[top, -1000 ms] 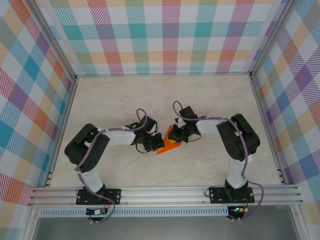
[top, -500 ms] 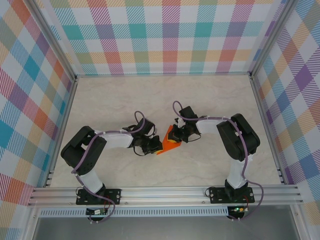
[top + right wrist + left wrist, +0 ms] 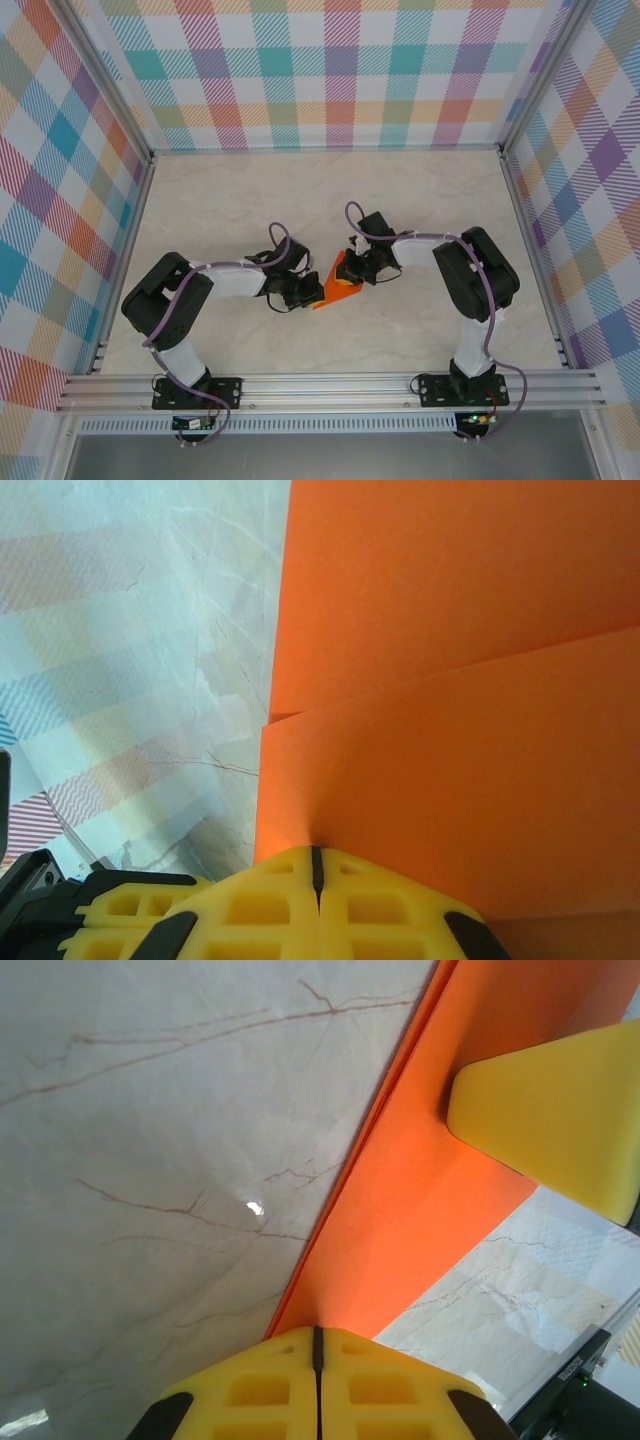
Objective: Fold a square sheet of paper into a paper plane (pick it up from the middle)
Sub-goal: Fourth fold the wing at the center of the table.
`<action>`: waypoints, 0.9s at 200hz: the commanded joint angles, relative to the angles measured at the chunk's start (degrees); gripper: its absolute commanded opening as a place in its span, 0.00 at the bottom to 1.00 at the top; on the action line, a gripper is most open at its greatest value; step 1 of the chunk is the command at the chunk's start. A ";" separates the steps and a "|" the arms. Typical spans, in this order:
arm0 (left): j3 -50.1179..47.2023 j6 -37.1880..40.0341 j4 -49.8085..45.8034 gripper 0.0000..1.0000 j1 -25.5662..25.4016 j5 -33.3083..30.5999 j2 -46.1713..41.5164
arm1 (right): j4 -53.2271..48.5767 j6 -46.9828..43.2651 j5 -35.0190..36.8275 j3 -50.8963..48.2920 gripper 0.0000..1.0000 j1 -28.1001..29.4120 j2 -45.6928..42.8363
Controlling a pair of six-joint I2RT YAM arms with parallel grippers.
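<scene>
— What is changing on your side?

— I am pressing my shut left pincer (image 3: 299, 290) down on one end of the paper (image 3: 338, 287). From that wrist I am seeing my two pads pressed together, with the orange sheet stretching from under their tips toward 1 o'clock. Over the last second my left elbow has been swinging out toward 8 o'clock. In the last half second it is barely moving.

— And the other arm?

— My right pincer (image 3: 358, 268) is staying put, also shut and pressing on the paper, at 2 o'clock from the left one in the top view. Its wrist view is showing one flap lying over another, with a straight edge crossing from 9 toward 3 o'clock.

— Where is the paper sitting?

— Over the middle of the table (image 3: 430, 200), between my two pincers and pressed down by both, at 2 o'clock from the left one. It is not shifting while my left arm is creasing it. I cannot tell whether it is resting on the table or hanging just off it.

— What does that mean for the plane?

— I am judging that I am creasing the fold with my left pincer. The sheet is partly folded, with no nose or wings showing. The next fold is calling for both pincers to be pressing firmly, or the layers could be slipping apart.
</scene>
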 commanded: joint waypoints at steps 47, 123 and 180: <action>-2.36 1.12 -3.03 0.06 -0.39 1.12 -2.05 | -6.63 -0.84 7.65 -2.02 0.00 0.06 4.94; -9.31 -1.00 5.49 0.04 0.50 0.56 1.69 | -6.99 -1.15 7.57 -1.91 0.00 0.06 5.13; -13.45 -0.97 7.88 0.02 1.35 -0.57 1.87 | -7.22 -1.24 7.77 -1.82 0.00 0.06 5.66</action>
